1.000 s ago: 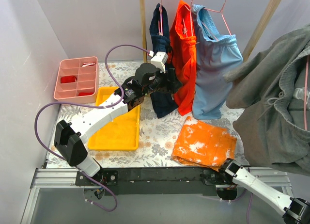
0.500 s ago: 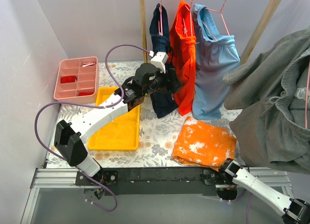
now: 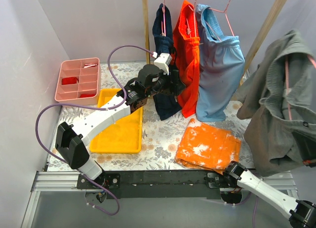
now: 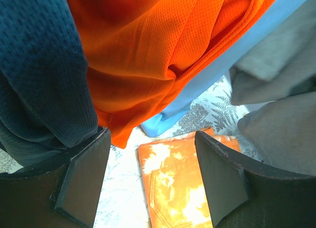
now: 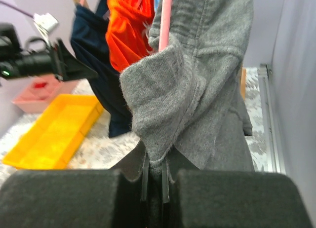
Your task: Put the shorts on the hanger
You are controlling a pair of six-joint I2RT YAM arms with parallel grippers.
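Organiser, pink w/ compartments, sits far L on the table w/ a few red bits in it. Yellow tray lies just beside it, nearer the arm bases. L arm reaches over the yellow tray toward the wooden rack. L gripper has its fingers wide apart w/ nothing btwn them, and hangs just in front of the navy garment and orange shorts on the rack. Light blue shorts hang next, to the R. Orange white-blotched cloth lies folded flat on the table below these, and shows thru the gap of the L fingers in the wrist view.

Far R, the grey shorts are up off the table, apart from the rack garments and draped over the pink wire hanger, whose wire shows as a strip down the fabric. R gripper has its fingers nearly together, pinching a fold of the grey shorts, w/ the hanger wire rising just above the pinch. Can't tell if the fingers also touch the wire.
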